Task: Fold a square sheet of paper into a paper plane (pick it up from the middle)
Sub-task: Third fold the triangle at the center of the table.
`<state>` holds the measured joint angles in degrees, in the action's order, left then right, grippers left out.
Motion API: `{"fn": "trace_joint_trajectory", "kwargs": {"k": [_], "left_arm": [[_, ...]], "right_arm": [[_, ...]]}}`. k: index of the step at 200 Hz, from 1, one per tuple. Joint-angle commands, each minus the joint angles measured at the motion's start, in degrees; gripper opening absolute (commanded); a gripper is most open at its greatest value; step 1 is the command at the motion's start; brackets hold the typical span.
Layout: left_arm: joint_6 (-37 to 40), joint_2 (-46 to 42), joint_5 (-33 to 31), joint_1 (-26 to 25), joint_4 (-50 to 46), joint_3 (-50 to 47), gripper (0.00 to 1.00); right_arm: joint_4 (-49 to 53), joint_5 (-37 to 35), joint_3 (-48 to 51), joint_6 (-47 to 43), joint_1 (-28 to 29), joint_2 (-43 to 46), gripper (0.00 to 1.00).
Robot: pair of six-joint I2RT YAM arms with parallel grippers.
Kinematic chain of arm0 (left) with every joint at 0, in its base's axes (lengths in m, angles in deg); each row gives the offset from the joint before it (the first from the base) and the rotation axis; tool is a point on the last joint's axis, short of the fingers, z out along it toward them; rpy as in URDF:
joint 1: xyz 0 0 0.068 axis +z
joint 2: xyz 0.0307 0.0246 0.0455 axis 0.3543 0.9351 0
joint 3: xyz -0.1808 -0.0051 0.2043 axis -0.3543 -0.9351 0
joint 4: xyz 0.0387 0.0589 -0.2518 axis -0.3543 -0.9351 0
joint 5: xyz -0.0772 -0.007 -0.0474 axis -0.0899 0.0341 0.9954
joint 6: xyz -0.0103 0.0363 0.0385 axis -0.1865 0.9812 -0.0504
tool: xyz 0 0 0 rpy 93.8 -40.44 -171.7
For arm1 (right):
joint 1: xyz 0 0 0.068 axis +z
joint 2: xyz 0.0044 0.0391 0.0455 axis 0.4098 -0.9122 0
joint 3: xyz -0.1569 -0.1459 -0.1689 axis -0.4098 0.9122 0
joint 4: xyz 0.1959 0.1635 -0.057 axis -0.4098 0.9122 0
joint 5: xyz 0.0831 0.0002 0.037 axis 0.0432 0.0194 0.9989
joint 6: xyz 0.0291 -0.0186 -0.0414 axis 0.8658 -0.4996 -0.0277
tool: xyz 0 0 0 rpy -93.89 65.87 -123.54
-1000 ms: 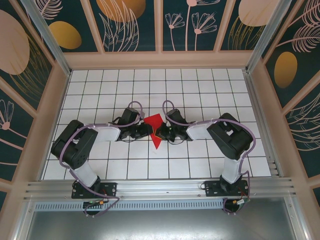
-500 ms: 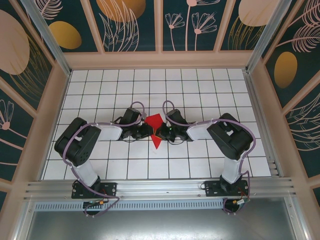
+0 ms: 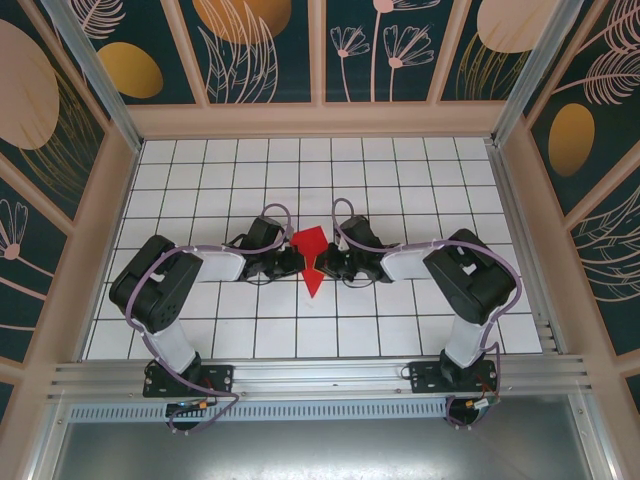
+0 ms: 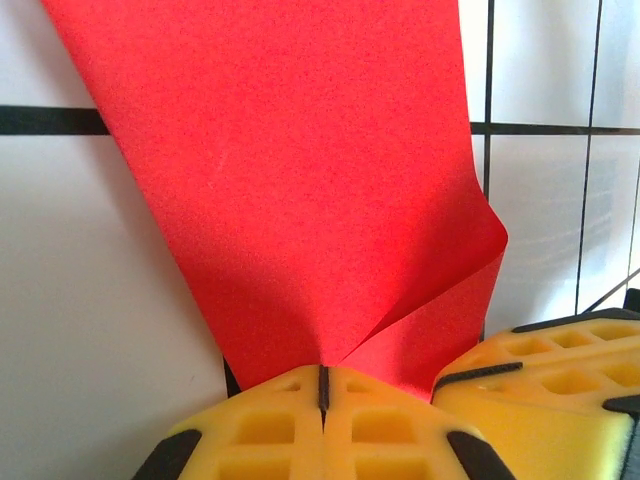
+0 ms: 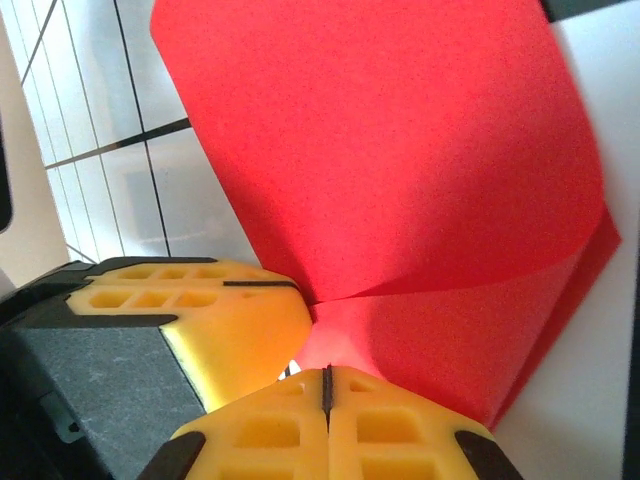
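Since the earlier top views the right arm's elbow has swung a little outward toward the right wall, and the right gripper [image 3: 323, 263] has drawn back slightly from centre, while the left arm has barely shifted; the red sheet [image 3: 311, 258] stays between the two. It sits over the middle of the white tiled table [image 3: 400, 180], held between the grippers rather than lying flat, with its broad part toward the far side and a narrow point reaching toward the near edge. The left gripper [image 3: 297, 262] has its yellow pads [image 4: 260, 430] pressed together with the sheet [image 4: 300, 180] pinched in the seam between them, the paper rising from there in a curled flap. The right gripper [image 5: 326, 385] is likewise closed on the sheet [image 5: 400, 160], which bows up in a soft curve from the pinch. The two sets of pads sit just beside each other. As for progress, I judge the folding to be under way but far from finished: the paper is already taken up from the middle and bent, yet its curves look loose and uncreased, and the outline is not a slim dart, so pressing the creases and shaping the wings seem left to do. The paper is plain, and no brand, label or writing can be read; the wall panels [image 3: 260, 50] carry only leaf and flower patterns.
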<state>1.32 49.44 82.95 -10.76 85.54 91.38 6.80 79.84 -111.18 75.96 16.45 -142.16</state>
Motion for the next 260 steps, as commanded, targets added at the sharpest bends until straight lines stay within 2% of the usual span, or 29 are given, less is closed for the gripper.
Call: {"fn": "trace_joint_trajectory", "kwargs": {"k": [1,161,180,220,239,260], "left_arm": [[1.04,-1.08,-2.59,-0.03,-1.58,0.1,0.03],[0.14,-1.59,-5.22,-0.05,-2.49,-0.89,0.0],[0.24,-2.86,-5.71,-0.05,-3.54,-0.25,0.04],[-1.49,-10.01,-8.09,0.0,-4.89,-0.65,0.24],[-2.32,-12.31,-7.96,-0.16,-4.51,-1.75,0.25],[-3.43,-12.89,-5.51,-0.8,-1.85,-3.26,0.21]], "right_arm": [[0.91,1.6,0.21,-2.01,-0.13,-0.26,0.05],[5.56,0.32,-1.9,-3.88,-0.57,-3.68,0.06],[6.97,-0.4,-1.87,-3.84,-0.56,-4.29,0.06],[8.51,-1.74,-1.38,-3.56,-0.3,-4.74,0.06],[8.68,-1.95,-1.19,-3.46,-0.15,-4.74,0.05],[8.59,-2.05,-0.9,-3.4,-0.17,-4.74,0.05]]}}
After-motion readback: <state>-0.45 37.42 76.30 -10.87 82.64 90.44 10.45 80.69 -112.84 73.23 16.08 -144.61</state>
